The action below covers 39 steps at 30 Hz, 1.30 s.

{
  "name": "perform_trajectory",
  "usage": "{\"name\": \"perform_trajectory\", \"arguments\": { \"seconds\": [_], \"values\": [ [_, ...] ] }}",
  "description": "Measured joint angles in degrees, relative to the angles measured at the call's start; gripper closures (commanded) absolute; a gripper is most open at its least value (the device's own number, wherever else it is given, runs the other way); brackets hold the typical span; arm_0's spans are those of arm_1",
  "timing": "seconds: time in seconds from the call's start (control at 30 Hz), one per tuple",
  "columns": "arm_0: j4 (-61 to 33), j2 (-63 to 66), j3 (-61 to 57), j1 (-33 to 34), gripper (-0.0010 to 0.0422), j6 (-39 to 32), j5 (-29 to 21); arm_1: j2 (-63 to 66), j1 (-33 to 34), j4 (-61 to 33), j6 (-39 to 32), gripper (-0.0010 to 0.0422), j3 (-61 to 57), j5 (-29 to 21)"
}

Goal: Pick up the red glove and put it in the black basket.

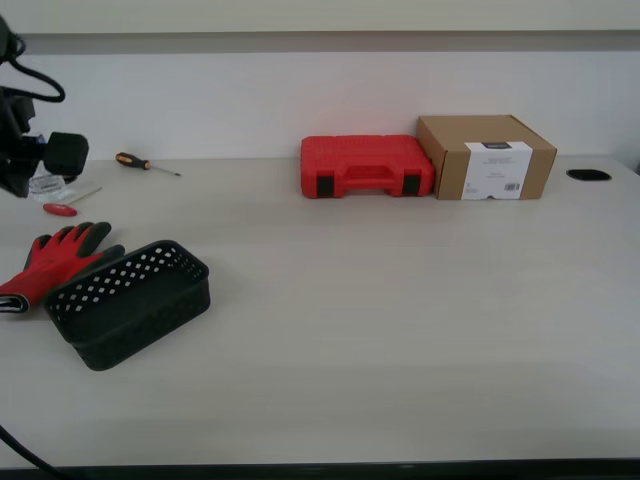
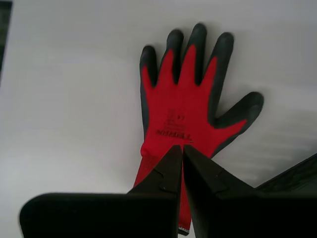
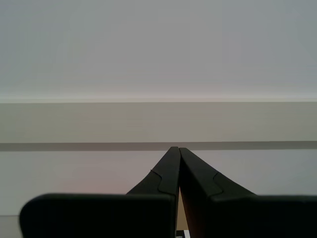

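My first gripper (image 2: 182, 148) hangs over the red glove (image 2: 185, 116), its two dark jaws pressed together tip to tip with nothing between them, the tips over the lower palm near the cuff. The glove lies flat on the pale table (image 2: 64, 99), back up, dark-tipped fingers spread toward twelve o'clock and the thumb toward three. A dark perforated edge, likely the black basket (image 2: 297, 176), shows at four o'clock.

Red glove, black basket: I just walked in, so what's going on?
Nothing is held yet. My first gripper hangs shut above the red fabric glove with dark fingertips, which lies flat on the pale table beside the empty perforated black plastic basket. My second gripper, also shut, faces a wall.
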<state>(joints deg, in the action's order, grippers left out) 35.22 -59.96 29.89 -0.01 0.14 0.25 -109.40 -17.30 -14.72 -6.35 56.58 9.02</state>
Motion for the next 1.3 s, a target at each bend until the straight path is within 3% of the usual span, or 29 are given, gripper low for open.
{"name": "perform_trajectory", "arguments": {
  "seconds": [0.1,0.2,0.5,0.6,0.7,0.8,0.87,1.03,1.07,1.3],
  "values": [
    [0.0,0.0,0.0,0.0,0.0412,0.0,0.0,-3.69,-3.04,-2.19,0.04,0.04,1.42,-3.65],
    [-0.02,0.0,0.0,-0.02,0.0412,0.0,0.02,-7.23,-5.25,-1.95,-0.52,0.0358,2.38,-3.5],
    [-0.02,0.0,0.0,0.0,0.0412,0.0,0.04,-17.44,-7.45,-1.97,0.66,0.012,6.99,-3.1],
    [-0.02,0.0,0.0,-0.04,0.0412,0.0,0.07,-21.11,-7.45,-5.03,3.06,0.0086,10.12,-3.19],
    [-0.02,0.0,0.0,-0.04,0.0412,0.0,0.07,-25.81,-7.5,-10.54,3.85,0.0101,14.56,-4.42],
    [-0.04,0.0,0.0,-0.02,0.0412,0.0,0.07,-30.08,-7.54,-13.4,3.89,0.0148,17.51,-4.42],
    [-0.04,0.0,0.0,-0.02,0.0412,0.0,0.09,-32.04,-7.54,-12.92,3.87,0.0195,18.51,-4.46],
    [-0.07,0.0,0.0,0.0,0.0412,0.0,0.07,-33.73,-7.5,-11.3,1.18,0.04,19.32,-7.48],
    [-0.07,0.0,0.0,-0.07,0.0412,0.0,0.07,-33.44,-7.52,-11.08,0.81,0.0418,19.32,-8.13],
    [-0.07,0.0,0.0,0.02,0.0412,0.0,0.07,-27.85,-7.41,-9.42,0.15,0.0414,19.19,-9.75]
  ]
}}
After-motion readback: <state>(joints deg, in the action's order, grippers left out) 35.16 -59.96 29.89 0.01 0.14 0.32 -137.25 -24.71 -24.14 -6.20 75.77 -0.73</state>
